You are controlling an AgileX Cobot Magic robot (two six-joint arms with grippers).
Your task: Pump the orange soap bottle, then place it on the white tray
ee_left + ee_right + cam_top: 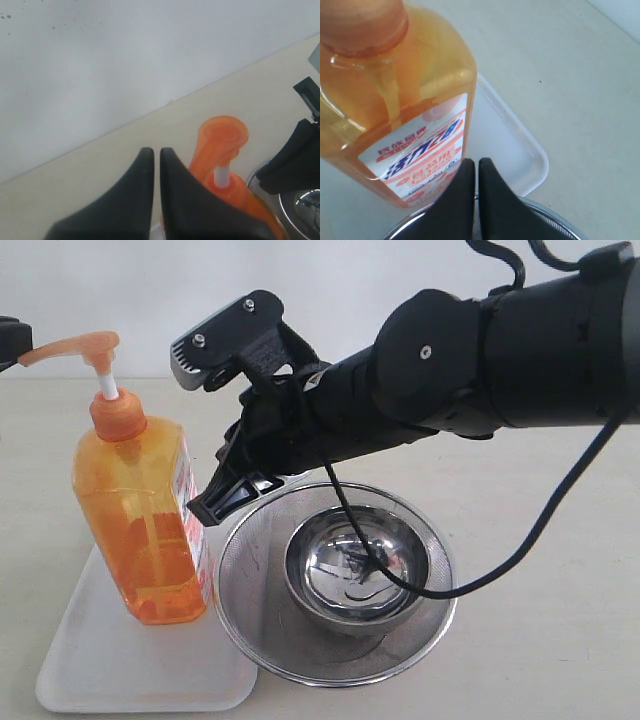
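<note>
The orange soap bottle (140,520) stands upright on the white tray (110,660) at the left, its pump head (85,347) raised on the white stem. My right gripper (205,510) reaches across from the right, shut and empty, with its tips close beside the bottle's labelled side. The right wrist view shows that gripper (476,161) just off the label of the bottle (395,100), over the tray (515,140). My left gripper (156,150) is shut on nothing, beside and slightly above the pump head (222,135). Only a black bit of it (10,340) shows at the left edge.
A round steel mesh strainer (250,580) with a steel bowl (355,570) in it sits right of the tray, touching its edge. The right arm and its cable (520,550) hang over the strainer. A white wall stands behind the beige table.
</note>
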